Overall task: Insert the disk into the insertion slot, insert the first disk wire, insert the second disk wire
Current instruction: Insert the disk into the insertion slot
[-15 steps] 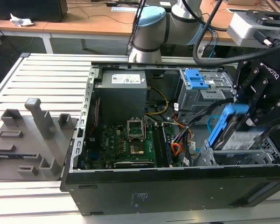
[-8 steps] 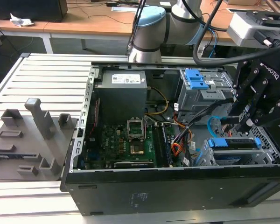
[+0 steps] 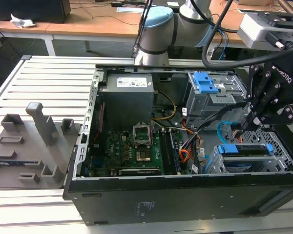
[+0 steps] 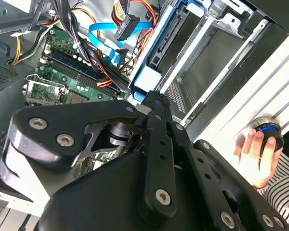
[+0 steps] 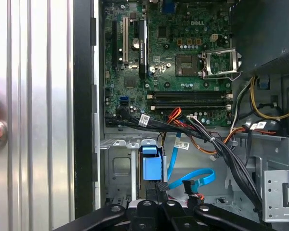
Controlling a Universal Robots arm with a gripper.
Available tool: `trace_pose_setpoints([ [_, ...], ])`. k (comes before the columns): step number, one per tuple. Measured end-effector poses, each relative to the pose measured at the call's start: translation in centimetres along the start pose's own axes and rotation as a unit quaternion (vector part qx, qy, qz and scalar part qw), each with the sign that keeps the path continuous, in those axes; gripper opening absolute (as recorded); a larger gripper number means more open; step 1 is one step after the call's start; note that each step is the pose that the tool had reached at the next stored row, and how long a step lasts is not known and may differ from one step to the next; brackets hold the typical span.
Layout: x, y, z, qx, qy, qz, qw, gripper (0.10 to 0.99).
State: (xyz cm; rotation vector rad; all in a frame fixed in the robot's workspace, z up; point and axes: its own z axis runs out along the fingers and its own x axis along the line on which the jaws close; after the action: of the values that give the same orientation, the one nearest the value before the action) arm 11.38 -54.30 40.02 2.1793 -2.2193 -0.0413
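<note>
The disk (image 3: 245,149), in its bright blue bracket, lies in the grey perforated insertion slot (image 3: 227,166) at the case's front corner, on the exterior view's right. My gripper (image 3: 252,124) hangs just above the disk's inner end, fingers together and nothing between them. In the first wrist view its tips (image 5: 159,186) sit right at the bracket's blue end (image 5: 151,166). The first disk wire's flat black plug (image 4: 127,24) hangs loose on red and orange leads. The light blue second disk wire (image 5: 194,180) loops free beside the slot, its small plug (image 4: 121,51) unplugged.
The taller grey cage with blue latch tabs (image 3: 211,88) stands behind the gripper. A thick black cable bundle (image 5: 221,149) crosses between motherboard (image 3: 132,148) and bays. A grey fixture (image 3: 31,141) sits on the table, exterior view's left. A person's hand (image 4: 253,155) holds a button outside the case.
</note>
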Motion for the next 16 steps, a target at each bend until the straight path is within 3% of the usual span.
trace_pose_setpoints([
  [4, 0.0, 0.0, 0.11, 0.0, -0.0003, 0.0, 1.0, 0.106],
  [6, 0.0, -0.03, 0.79, 0.0, 0.0, 0.0, 1.0, 0.106],
  [9, -0.01, -0.76, 1.36, -0.0002, 0.0, 0.0, 1.0, 0.106],
  [11, -0.03, -1.76, 2.11, -0.0004, 0.0, 0.0, 1.0, 0.106],
  [16, -0.03, -1.87, 2.27, -0.0004, 0.0, 0.0, 1.0, 0.106],
])
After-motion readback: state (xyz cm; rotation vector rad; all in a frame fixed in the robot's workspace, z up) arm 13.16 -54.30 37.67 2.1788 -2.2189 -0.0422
